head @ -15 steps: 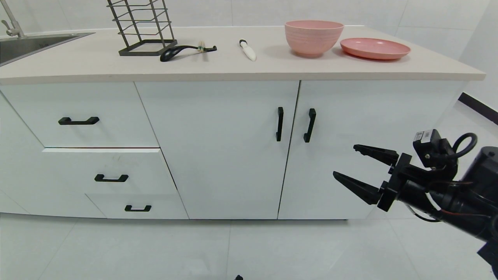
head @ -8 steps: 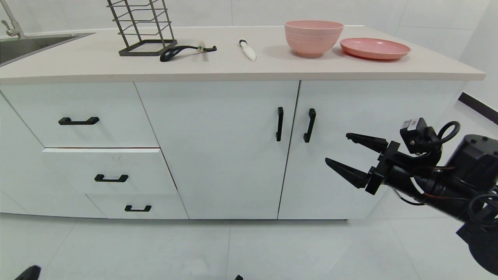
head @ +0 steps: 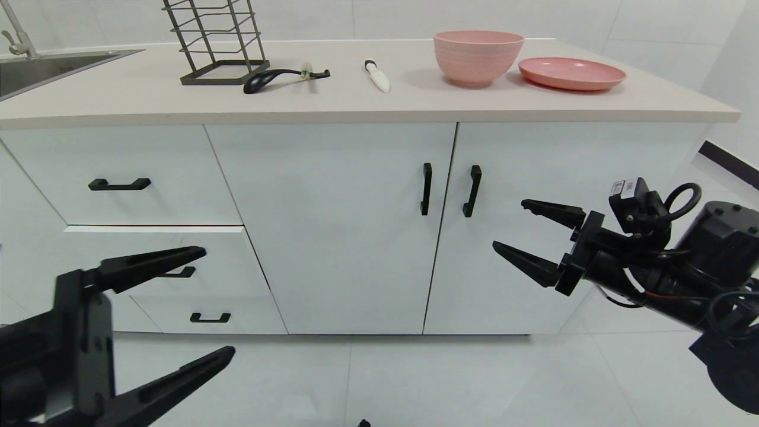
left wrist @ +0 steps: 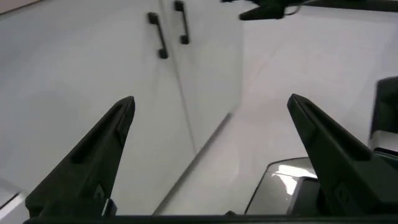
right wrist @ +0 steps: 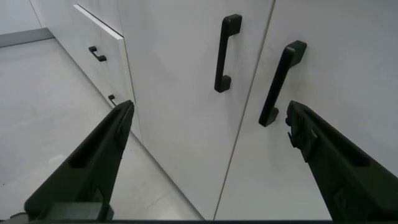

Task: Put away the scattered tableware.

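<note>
Pincers (head: 219, 301) (head: 509, 223), two, gape; one bowl (head: 478, 56), one plate (head: 571, 72).

beige counter (head: 118, 95) — wire rack (head: 218, 41) | black spoon (head: 261, 80) | white utensil (head: 378, 76) | pink bowl (head: 478, 56) | pink plate (head: 571, 73)

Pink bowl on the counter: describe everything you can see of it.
The pink bowl stands upright, mouth up, on the pale countertop, toward its right end. It is deep and round, with a plain rim, faint ridges around its outer wall and a narrower base. The finish is matte; the material cannot be told. Its inside is hidden at this angle. A pink plate of the same colour lies close on its right; whether they touch is unclear. Nothing else touches it.
</note>
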